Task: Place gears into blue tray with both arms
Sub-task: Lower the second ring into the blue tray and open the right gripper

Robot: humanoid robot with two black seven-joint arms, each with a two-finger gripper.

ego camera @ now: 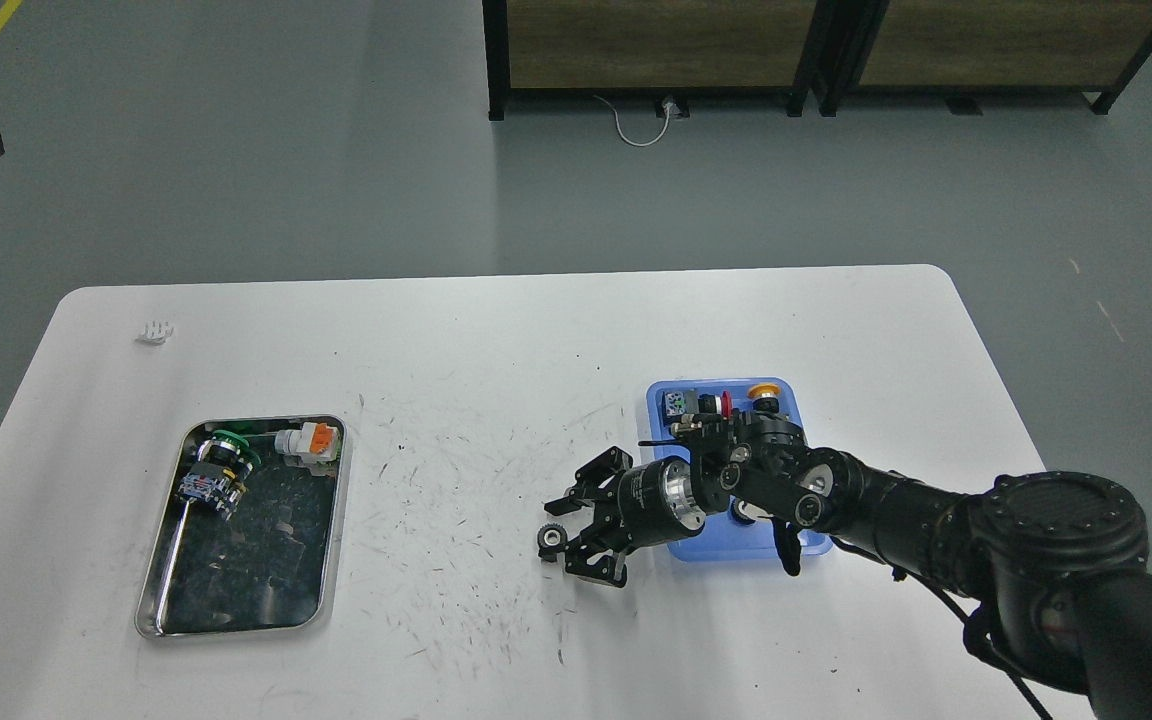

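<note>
**One gear at the right gripper's fingertips, blue tray behind the arm**

One black arm reaches in from the 4 o'clock corner of the head view and stretches toward the middle of the white table (496, 340). Its right gripper (576, 530) points toward 9 o'clock, the black claw fingers (596, 468) spread apart. A small black gear (550, 540) with a pale centre is at the tips of the lower fingers; whether the fingers touch it I cannot tell.

The blue tray (660, 400) lies at 3 o'clock from the gripper, just beside it, and the arm's wrist and forearm cross over most of the tray. At the tray's 12 o'clock edge stand several push-button parts: one with a yellow cap (762, 391), one with a red piece (726, 403), and a small grey block (674, 404).

Well apart, at 9 o'clock on the table, rests a shiny steel tray (168, 590) with a dark bottom. In its 12 o'clock end lie a green-capped switch (228, 446) and a white and orange part (309, 441). A small white object (155, 332) lies near the table's 10 o'clock corner.

The left gripper is only partly in sight, at the upper left edge of the head view. A second gear cannot be made out.
</note>
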